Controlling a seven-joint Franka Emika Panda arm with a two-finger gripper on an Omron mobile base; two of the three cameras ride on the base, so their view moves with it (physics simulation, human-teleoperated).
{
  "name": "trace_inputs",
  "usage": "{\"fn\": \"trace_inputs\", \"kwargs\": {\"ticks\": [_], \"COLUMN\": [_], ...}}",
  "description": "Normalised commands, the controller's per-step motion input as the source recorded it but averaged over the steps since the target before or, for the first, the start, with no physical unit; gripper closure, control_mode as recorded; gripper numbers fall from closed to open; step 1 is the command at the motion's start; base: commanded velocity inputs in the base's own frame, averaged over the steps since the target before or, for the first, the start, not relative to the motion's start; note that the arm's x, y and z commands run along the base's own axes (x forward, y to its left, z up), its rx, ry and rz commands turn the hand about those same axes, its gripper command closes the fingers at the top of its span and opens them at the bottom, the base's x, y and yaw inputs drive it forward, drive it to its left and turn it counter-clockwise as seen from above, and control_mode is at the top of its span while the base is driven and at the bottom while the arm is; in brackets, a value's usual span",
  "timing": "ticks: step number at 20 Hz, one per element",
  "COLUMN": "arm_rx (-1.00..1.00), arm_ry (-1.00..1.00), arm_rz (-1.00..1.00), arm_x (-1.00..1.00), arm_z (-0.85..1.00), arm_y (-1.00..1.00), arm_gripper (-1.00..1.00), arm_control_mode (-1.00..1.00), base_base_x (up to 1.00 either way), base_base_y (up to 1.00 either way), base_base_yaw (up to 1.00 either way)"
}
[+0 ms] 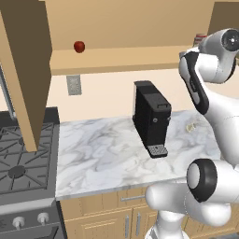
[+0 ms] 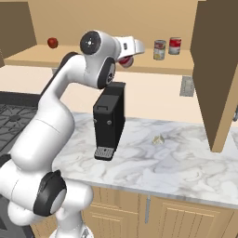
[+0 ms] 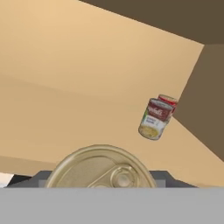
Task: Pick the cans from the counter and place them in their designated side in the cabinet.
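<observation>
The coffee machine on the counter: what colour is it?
Black all over, with a grey drip grille at its foot; the coffee machine shows best in the left base view.

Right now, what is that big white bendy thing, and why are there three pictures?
It is a robot arm in a pretend computer kitchen. Two pictures come from cameras behind it, one on its left and one on its right. The third comes from a camera on its hand, looking along the tool. The tool is shut on a can, held up by the shelf; you see its shiny top close up. Two more cans stand at the shelf's right end, and a red apple at its left end. On the counter sit a black machine and a small pale lump. A stove is next to the counter.
</observation>
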Motion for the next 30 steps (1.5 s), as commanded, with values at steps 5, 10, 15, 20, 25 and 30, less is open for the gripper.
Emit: {"fn": "trace_inputs", "kwargs": {"ticks": [5, 10, 15, 20, 25, 30], "arm_rx": [0.00, 0.00, 0.00, 0.00, 0.01, 0.01], "arm_ry": [0.02, 0.04, 0.03, 0.03, 0.03, 0.03], "arm_rz": [0.00, 0.00, 0.00, 0.00, 0.00, 0.00], "arm_x": [0.35, 0.36, 0.37, 0.38, 0.42, 0.41], "arm_z": [0.00, 0.00, 0.00, 0.00, 0.00, 0.00], "arm_y": [-0.13, -0.12, -0.12, -0.11, -0.08, -0.12], "arm_gripper": [1.00, 1.00, 1.00, 1.00, 1.00, 1.00], "arm_control_mode": [-1.00, -1.00, -1.00, -1.00, -1.00, -1.00], "base_base_x": [0.00, 0.00, 0.00, 0.00, 0.00, 0.00], "base_base_y": [0.00, 0.00, 0.00, 0.00, 0.00, 0.00], "base_base_yaw": [0.00, 0.00, 0.00, 0.00, 0.00, 0.00]}}
